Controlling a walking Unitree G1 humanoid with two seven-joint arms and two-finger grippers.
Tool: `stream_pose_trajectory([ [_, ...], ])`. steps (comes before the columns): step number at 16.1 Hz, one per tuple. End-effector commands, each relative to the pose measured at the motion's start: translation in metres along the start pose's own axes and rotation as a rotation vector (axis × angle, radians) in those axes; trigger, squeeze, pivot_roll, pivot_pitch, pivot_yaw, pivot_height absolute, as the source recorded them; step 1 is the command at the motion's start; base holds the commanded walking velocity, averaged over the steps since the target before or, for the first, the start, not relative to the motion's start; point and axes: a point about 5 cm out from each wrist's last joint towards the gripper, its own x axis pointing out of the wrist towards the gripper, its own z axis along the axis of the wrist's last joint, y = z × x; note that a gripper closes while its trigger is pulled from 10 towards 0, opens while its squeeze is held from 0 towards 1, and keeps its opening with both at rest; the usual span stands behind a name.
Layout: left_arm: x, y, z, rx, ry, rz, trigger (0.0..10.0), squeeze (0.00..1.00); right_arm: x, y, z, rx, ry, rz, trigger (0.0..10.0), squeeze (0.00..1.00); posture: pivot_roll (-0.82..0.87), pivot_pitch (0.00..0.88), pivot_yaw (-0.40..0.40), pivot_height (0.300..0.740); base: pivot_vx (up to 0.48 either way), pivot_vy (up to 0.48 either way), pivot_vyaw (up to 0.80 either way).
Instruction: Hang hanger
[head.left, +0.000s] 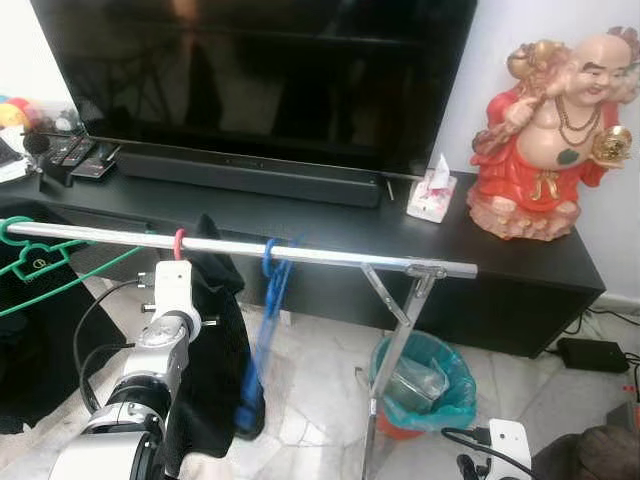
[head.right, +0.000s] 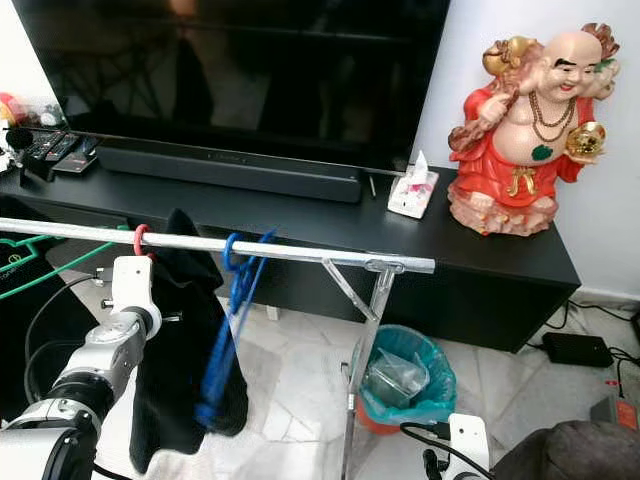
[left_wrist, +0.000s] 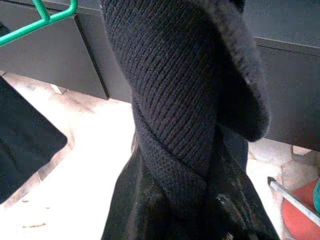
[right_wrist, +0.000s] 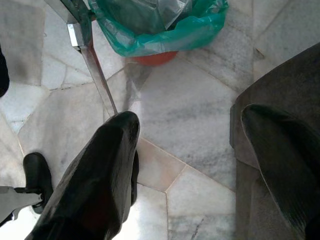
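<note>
A silver clothes rail runs across in front of the black TV bench. A red hanger hook sits on the rail with a black knit garment hanging from it. A blue hanger hangs just to its right, and a green hanger at the far left. My left arm's wrist is raised against the black garment, just below the red hook. My right gripper hangs low at the right, open over the marble floor with nothing between its fingers.
The rail's slanted metal leg stands beside a bin lined with a green bag. On the bench are a large TV, a soundbar, remotes, a tissue pack and a red statue. A power brick lies on the floor.
</note>
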Motion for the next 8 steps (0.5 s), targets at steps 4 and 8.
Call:
stream_pose_trajectory([
  [4,0.0020,0.0012,0.0132,0.002,-0.037,0.007,10.0,0.00,0.0002,-0.0008,0.0015,-0.002,0.002,-0.002,10.0,0.00,0.05,0.000,-0.026,0.740,0.000,0.000,0.00],
  [8,0.0020,0.0012,0.0132,0.002,-0.037,0.007,10.0,0.00,0.0002,-0.0008,0.0015,-0.002,0.002,-0.002,10.0,0.00,0.05,0.000,-0.026,0.740,0.000,0.000,0.00],
])
